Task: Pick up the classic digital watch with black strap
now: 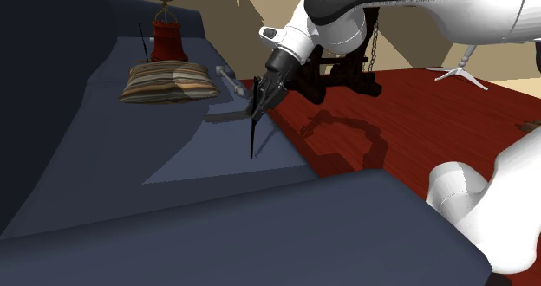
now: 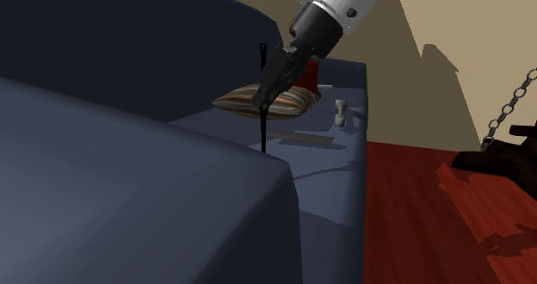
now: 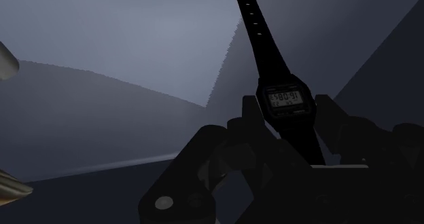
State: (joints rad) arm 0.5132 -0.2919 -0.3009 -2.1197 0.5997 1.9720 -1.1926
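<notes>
Wrist view: the gripper (image 3: 287, 117) has its jaws closed on the watch (image 3: 285, 99), strap hanging upright over the sofa seat (image 1: 173, 150); grasp apparently made; lifting clear seemingly remains.

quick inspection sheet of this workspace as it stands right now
surface: dark blue sofa seat, partly lit
job's things: black digital watch between the jaws, strap hanging straight down
clutter: striped cushion; globe on red base; small grey item
grippers: gripper over the seat, jaws shut on the watch
cables: nothing seen; a chain hangs by a black stand
surroundings: red floor, tan wall
</notes>
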